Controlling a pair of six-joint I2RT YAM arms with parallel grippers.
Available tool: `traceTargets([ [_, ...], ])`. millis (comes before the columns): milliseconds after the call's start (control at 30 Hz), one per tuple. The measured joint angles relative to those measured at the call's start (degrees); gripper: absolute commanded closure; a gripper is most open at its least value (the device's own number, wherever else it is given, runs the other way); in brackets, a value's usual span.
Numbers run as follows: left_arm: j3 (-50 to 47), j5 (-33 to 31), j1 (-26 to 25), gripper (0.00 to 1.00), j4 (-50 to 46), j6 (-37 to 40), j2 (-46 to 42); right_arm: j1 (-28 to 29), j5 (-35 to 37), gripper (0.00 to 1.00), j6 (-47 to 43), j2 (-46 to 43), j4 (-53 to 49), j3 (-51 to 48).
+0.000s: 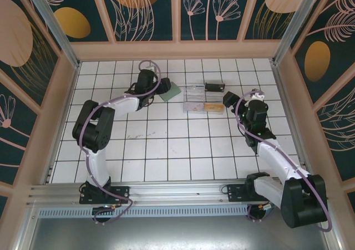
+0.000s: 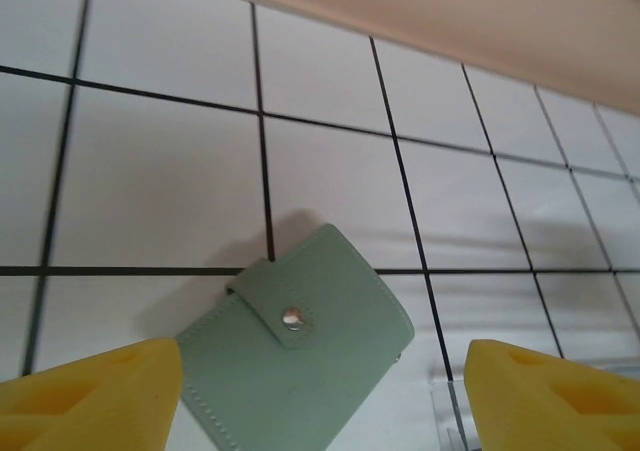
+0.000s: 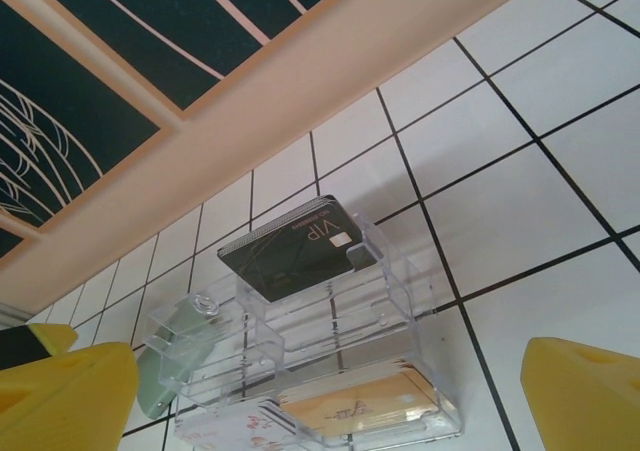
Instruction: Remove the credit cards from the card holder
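Left jaws wide, seemingly flanking holder [image 2: 290, 361]

Card holder [image 1: 170, 91] left of tray [image 1: 191, 98]

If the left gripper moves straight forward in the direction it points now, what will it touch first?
Most likely the flat grey-green soft card holder, lying closed on the white tiled table; it sits right ahead, between the left gripper's open yellow fingers. How far is unclear.
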Motion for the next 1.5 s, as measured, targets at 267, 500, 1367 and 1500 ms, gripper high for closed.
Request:
traceTargets([
  [267,10.49,-0.22,-1.88,0.24,-6.29,4.55,8.98,0.0,0.09,0.01,0.04,-1.11,-0.15,0.0],
  [500,18.62,-3.87,-1.88,0.21,-11.74,8.17,15.93,0.15,0.07,0.01,0.07,-1.09,-0.2,0.0],
  [1367,-10.51,-6.36,-2.08,0.4,-5.18,7.56,-0.81,3.34,0.33,0.01,0.04,-0.46,-1.77,0.87],
  [1500,-21.57,-4.66,-2.36,0.41,-1.31,3.04,-7.91,4.13,0.5,0.01,0.02,-0.5,-2.58,0.96],
])
